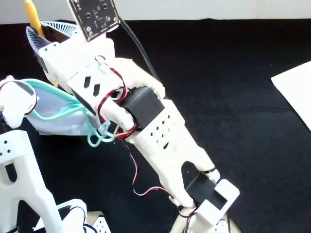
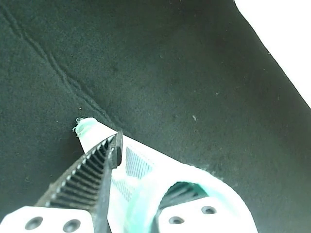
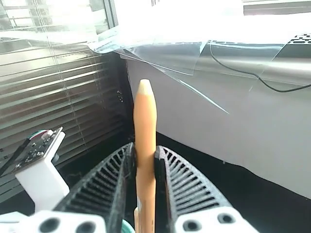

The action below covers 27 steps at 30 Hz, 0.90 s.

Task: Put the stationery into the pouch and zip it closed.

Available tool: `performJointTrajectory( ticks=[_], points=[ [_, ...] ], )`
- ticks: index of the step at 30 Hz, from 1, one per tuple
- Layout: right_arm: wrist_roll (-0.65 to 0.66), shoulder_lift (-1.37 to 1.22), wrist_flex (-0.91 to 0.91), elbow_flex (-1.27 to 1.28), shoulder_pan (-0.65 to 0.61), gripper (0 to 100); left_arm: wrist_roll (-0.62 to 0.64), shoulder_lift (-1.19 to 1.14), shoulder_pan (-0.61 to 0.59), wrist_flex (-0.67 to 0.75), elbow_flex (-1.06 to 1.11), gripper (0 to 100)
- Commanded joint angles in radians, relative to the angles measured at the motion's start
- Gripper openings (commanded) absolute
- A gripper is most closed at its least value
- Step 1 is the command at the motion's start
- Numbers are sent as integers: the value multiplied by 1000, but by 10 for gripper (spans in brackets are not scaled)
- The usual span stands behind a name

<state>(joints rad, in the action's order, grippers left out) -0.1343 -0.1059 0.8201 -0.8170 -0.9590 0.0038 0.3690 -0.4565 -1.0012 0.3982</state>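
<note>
a: what sits nearest on the table (image 1: 233, 73)?
b: the pouch (image 1: 53, 114), at about 9 o'clock in the high view. it is pale and see-through with a teal edge, and a teal loop hangs off its 4 o'clock corner.
a: is anything holding it?
b: yes, the left pincer (image 2: 121, 155) is clamped narrow on one end of the pouch, with the black ribbed finger (image 2: 90, 174) pressed flat on the fabric.
a: and out to the side?
b: a white sheet (image 1: 296, 92) lies at 3 o'clock, well apart from the pouch.
a: and farthest out?
b: at 11 o'clock, beyond the pouch, the right pincer (image 3: 144, 150) grips an orange pencil (image 3: 145, 111). the pencil stands upright between both fingers, its tip above them.
</note>
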Motion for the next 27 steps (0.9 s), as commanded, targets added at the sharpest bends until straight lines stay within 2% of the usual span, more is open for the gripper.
performJointTrajectory(
  ticks=[1,6,9,15,19,27],
  points=[
    [15,4,4,-73,-15,7,8,-91,4,6,18,7],
    [18,2,5,-73,-71,7,6,-93,2,8,15,7],
    [69,2,33,-68,-114,7,6,-91,-2,8,7,7],
    [77,-21,53,2,-124,7,6,-91,-8,5,-28,7],
    [77,-28,53,27,-122,7,6,-91,-65,3,-93,7],
    [72,-27,-82,252,-76,7,6,-91,-177,2,-147,7]
  ],
)
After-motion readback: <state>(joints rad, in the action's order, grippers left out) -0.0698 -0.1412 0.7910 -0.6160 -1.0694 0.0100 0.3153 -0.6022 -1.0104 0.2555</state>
